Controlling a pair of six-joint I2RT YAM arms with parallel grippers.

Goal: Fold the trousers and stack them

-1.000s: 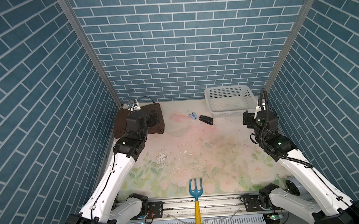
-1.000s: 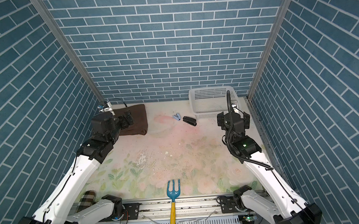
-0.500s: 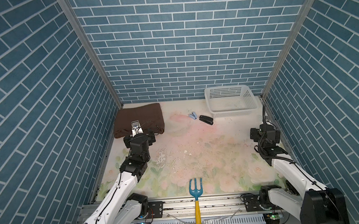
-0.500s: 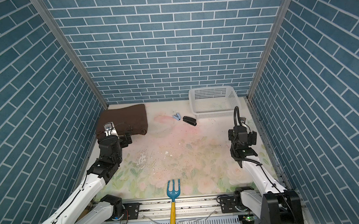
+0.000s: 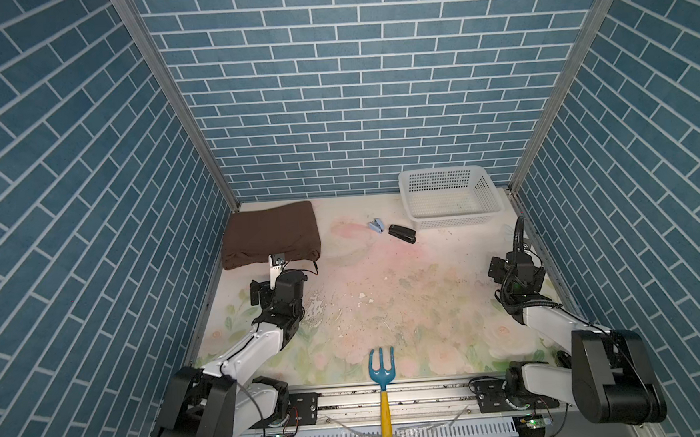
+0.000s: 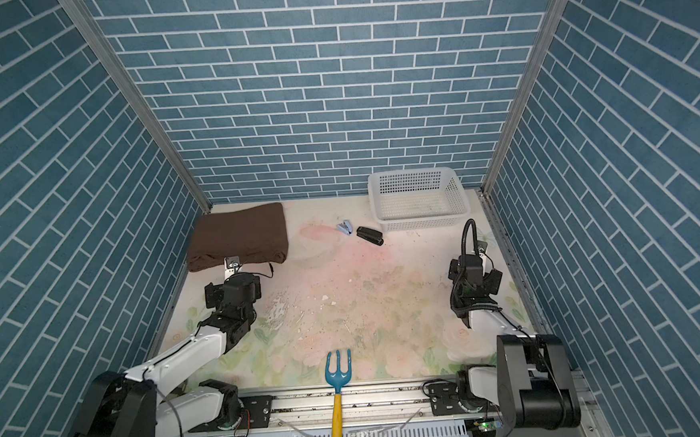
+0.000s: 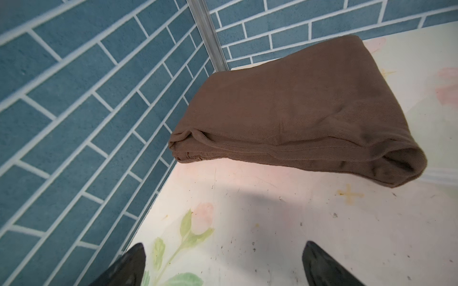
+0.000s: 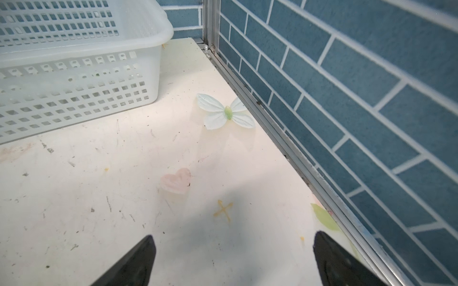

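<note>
The dark brown trousers (image 5: 270, 232) (image 6: 239, 236) lie folded into a thick rectangle in the back left corner, against the brick walls. In the left wrist view the trousers (image 7: 285, 111) show their folded edge toward me, a short way beyond my left gripper (image 7: 224, 247). That gripper is open, low over the bare mat, with nothing between its fingers. My left arm (image 5: 278, 292) sits just in front of the trousers, apart from them. My right gripper (image 8: 233, 240) is open and empty over the mat near the right wall; its arm (image 5: 518, 276) is drawn back.
A white basket (image 5: 449, 199) (image 8: 74, 74) stands at the back right. In front of it lie a black stapler (image 5: 402, 234) and a small blue one (image 5: 376, 226). A blue garden fork (image 5: 382, 375) rests at the front edge. A pale butterfly (image 8: 225, 112) lies by the right wall.
Both arms have drawn back toward the front. The left gripper has come off the trousers, which now lie uncovered; the right has backed away from the basket.
</note>
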